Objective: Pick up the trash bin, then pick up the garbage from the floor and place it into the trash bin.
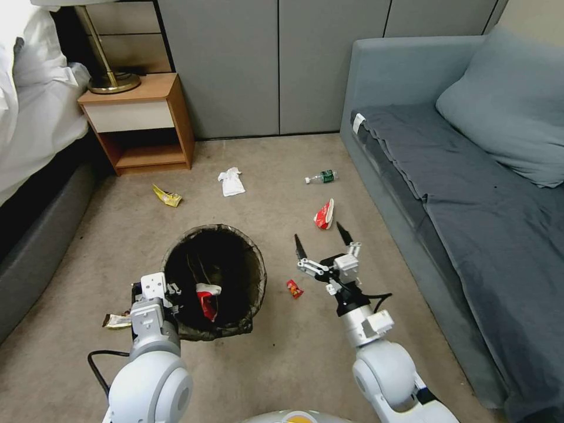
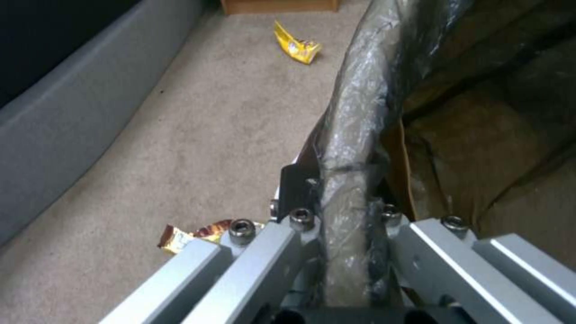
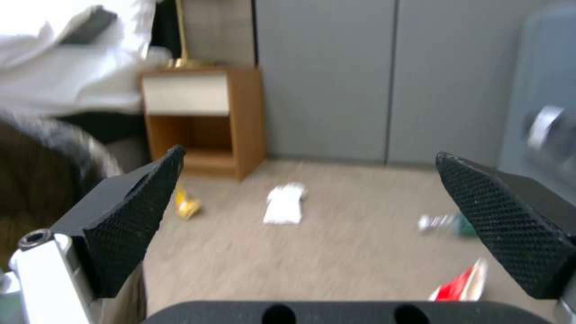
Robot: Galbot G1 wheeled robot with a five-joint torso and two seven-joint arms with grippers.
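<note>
The left gripper is sitting nearest the robot, its fingers pinching the bag-lined rim of the trash bin on the near-left side; in the left wrist view the rim is passing straight between the metal fingers; the bin is hanging in that grip above the carpet, and a red and white wrapper is lying inside it against the dark bag; a brown and gold wrapper is lying on the carpet just beside the left gripper, on its outer side; to the right of the bin, the right gripper is hovering over the carpet with its two black fingers spread wide and holding nothing; a small red wrapper is lying on the carpet between the bin and the right arm; just beyond the right gripper's fingertips a larger red and white wrapper is lying near the sofa; farther on, a yellow wrapper, a crumpled white tissue and a small clear bottle with a green label are lying spread across the carpet; behind them a wooden nightstand is standing against the wall beside the bed
</note>
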